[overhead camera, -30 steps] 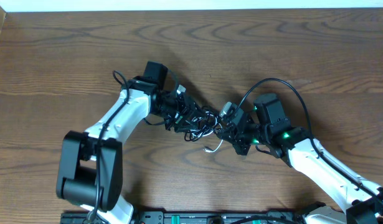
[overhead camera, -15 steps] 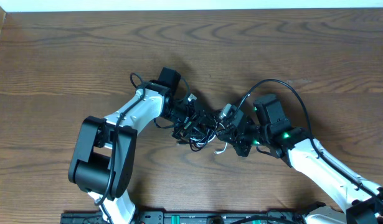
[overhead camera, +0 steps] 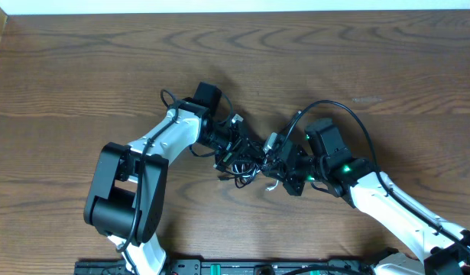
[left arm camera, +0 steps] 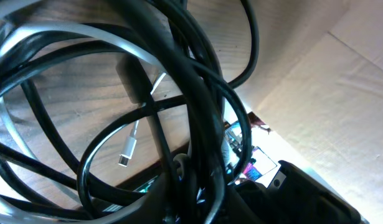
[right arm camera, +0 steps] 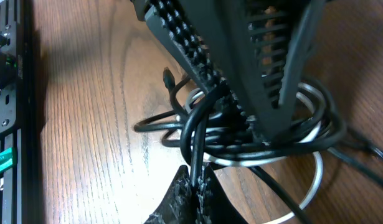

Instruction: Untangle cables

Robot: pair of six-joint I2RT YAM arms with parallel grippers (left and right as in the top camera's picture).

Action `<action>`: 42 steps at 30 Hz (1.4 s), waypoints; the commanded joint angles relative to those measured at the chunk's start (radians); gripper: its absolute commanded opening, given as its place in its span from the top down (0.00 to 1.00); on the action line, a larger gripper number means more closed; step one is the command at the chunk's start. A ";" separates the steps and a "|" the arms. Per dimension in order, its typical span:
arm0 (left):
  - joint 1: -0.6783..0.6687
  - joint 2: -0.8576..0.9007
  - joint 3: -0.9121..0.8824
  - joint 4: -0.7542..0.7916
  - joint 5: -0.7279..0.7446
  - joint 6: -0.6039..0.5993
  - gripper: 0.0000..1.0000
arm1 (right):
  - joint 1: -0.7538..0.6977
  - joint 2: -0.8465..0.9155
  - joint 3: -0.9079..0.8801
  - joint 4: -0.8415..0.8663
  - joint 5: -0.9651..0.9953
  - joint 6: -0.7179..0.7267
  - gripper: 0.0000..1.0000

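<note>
The cables (overhead camera: 248, 159) lie as one tight knot of black loops at the table's middle, with a white cable (overhead camera: 271, 183) curling out at its lower right. My left gripper (overhead camera: 233, 145) comes in from the knot's upper left. In the left wrist view black loops (left arm camera: 197, 93) fill the frame and run down between the left gripper (left arm camera: 191, 196), which is closing on them; a white plug (left arm camera: 124, 159) hangs behind. My right gripper (overhead camera: 284, 164) is at the knot's right side. Its fingertips (right arm camera: 207, 186) pinch a single black cable (right arm camera: 192, 140), and the white cable (right arm camera: 316, 180) loops beside it.
A dark equipment rail (overhead camera: 242, 267) runs along the table's front edge and shows in the right wrist view too (right arm camera: 4, 93). The right arm's own thick black wire (overhead camera: 349, 113) arches above its wrist. Brown wooden table (overhead camera: 82, 76) spreads all around.
The left arm swung right into the knot, and its jaws are closing on the black loops. The right gripper edged slightly left, still pinching its cable.
</note>
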 commanded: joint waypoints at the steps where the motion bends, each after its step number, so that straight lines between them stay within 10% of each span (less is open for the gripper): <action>1: -0.005 0.012 0.010 -0.001 0.024 0.014 0.92 | 0.007 0.001 -0.008 0.008 -0.037 -0.023 0.99; 15: -0.005 0.012 0.010 0.003 -0.082 0.185 0.93 | -0.016 -0.002 -0.007 0.005 -0.128 -0.009 0.95; 21: -0.005 0.012 0.010 0.028 -0.082 0.192 0.92 | -0.048 -0.002 -0.007 -0.015 -0.129 0.095 0.58; 36: -0.005 0.012 0.010 0.037 -0.023 0.191 0.93 | -0.050 -0.001 -0.007 -0.127 -0.058 0.094 0.99; 42: -0.023 0.012 0.010 0.040 -0.021 0.212 0.92 | -0.050 0.001 -0.007 -0.106 -0.045 0.095 0.99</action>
